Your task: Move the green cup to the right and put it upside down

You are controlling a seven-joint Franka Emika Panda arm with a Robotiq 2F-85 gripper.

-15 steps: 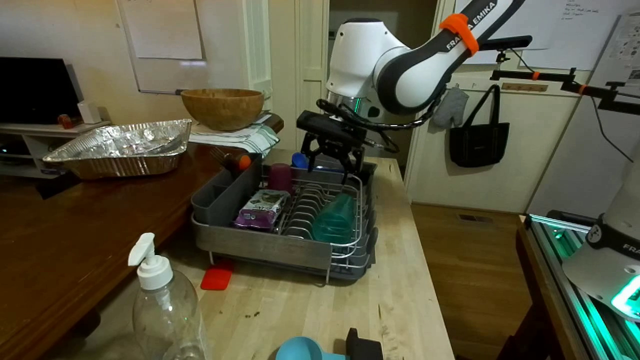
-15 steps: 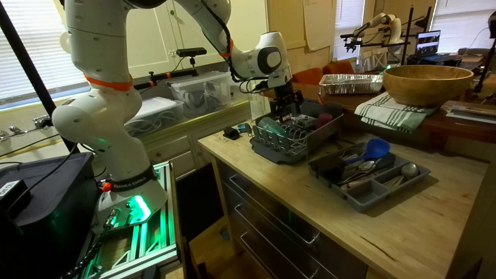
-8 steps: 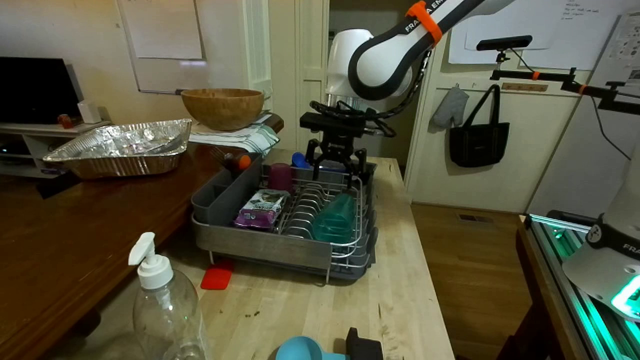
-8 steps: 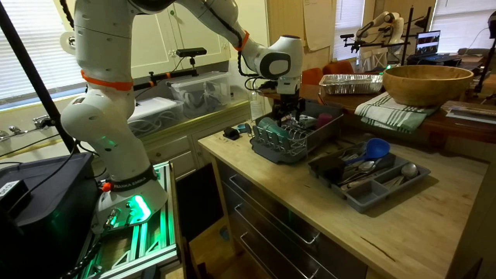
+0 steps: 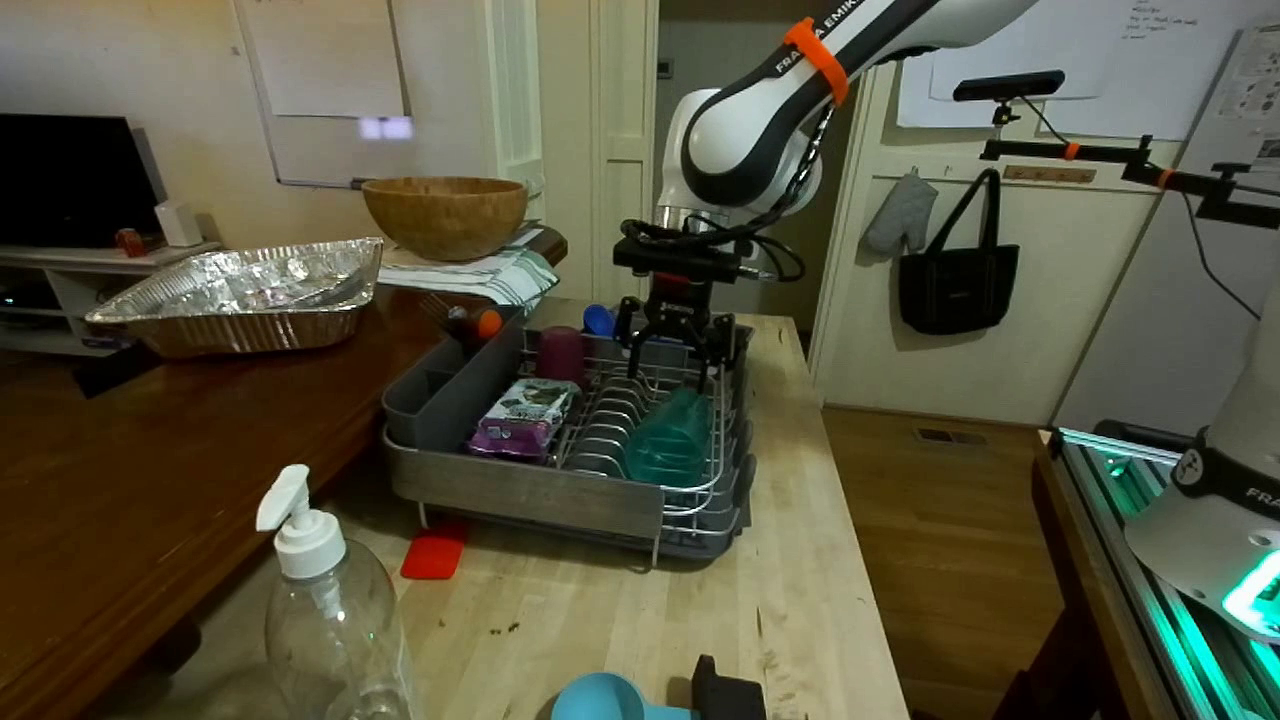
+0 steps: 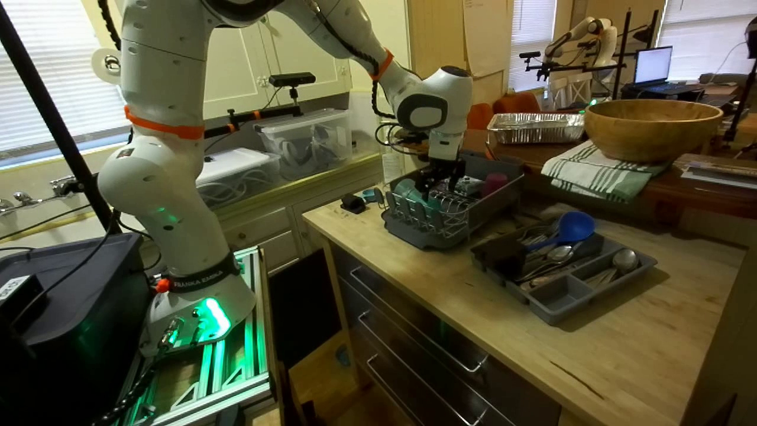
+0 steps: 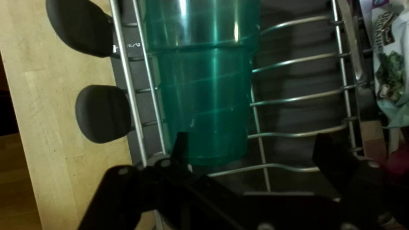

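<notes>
The green cup is a translucent teal-green tumbler lying on its side in the dish rack, wide end away from my gripper. It also shows in the other views. My gripper points down just above the rack, by the cup's narrow base end. In the wrist view my gripper is open with nothing between its fingers. One fingertip overlaps the edge of the cup's base; the opposite one is over the rack wires. I cannot tell whether the fingertip touches the cup.
A purple cup and a snack packet stand in the rack. A cutlery tray with a blue ladle is beside it. A soap bottle, red item and light-blue scoop lie around the rack.
My gripper has moved lower, toward the cup's base end, and turned from tilted to pointing nearly straight down. It stays open. The cup and the other things have not moved.
</notes>
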